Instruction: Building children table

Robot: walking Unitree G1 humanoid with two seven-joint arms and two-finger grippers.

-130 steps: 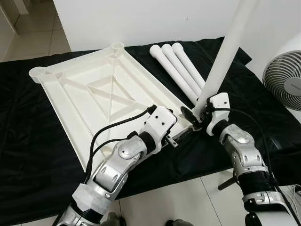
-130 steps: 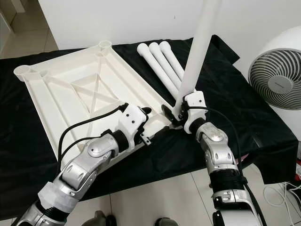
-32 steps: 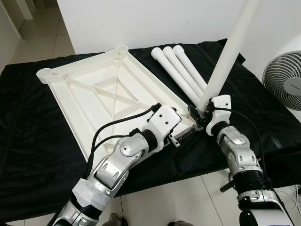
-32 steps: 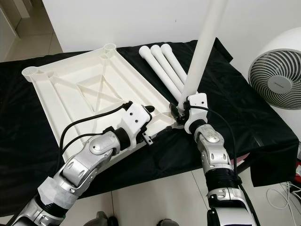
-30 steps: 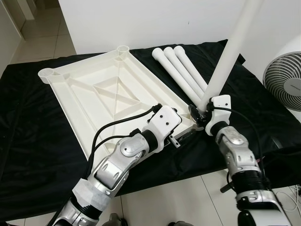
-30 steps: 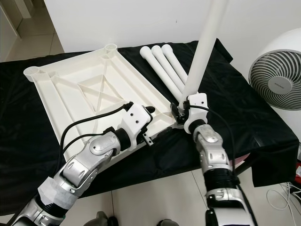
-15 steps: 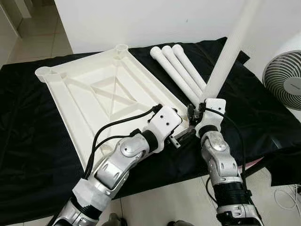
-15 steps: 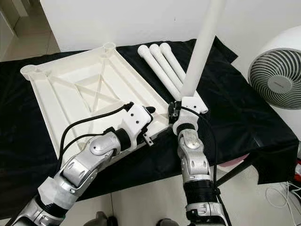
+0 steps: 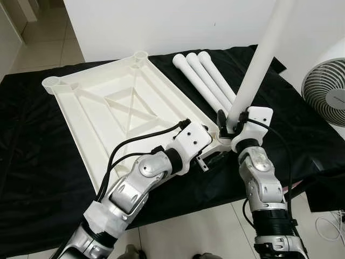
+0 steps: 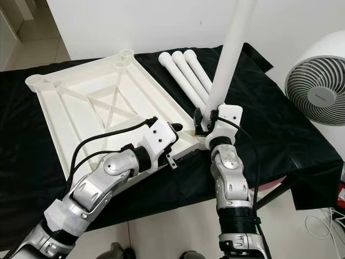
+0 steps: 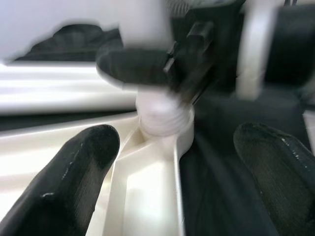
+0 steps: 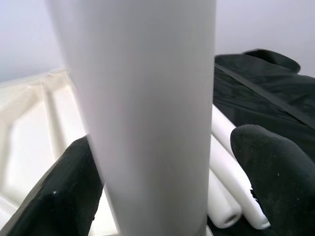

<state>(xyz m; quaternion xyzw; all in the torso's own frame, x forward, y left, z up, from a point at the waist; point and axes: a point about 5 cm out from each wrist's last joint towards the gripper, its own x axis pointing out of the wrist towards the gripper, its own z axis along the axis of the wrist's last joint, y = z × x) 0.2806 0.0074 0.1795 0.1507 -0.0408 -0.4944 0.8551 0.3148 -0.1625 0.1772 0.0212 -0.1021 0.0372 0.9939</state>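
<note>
Right hand (image 9: 230, 123) open round upright white leg (image 9: 257, 65) at upturned tabletop (image 9: 108, 108) corner; left hand (image 11: 167, 162) apparently apart.

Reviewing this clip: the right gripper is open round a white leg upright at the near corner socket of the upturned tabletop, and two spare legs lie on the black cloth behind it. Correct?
Not quite: three spare legs lie on the black cloth, not two, as the left eye view shows. The rest stands: the right gripper is open round a white leg upright at the near corner socket of the upturned tabletop.
</note>
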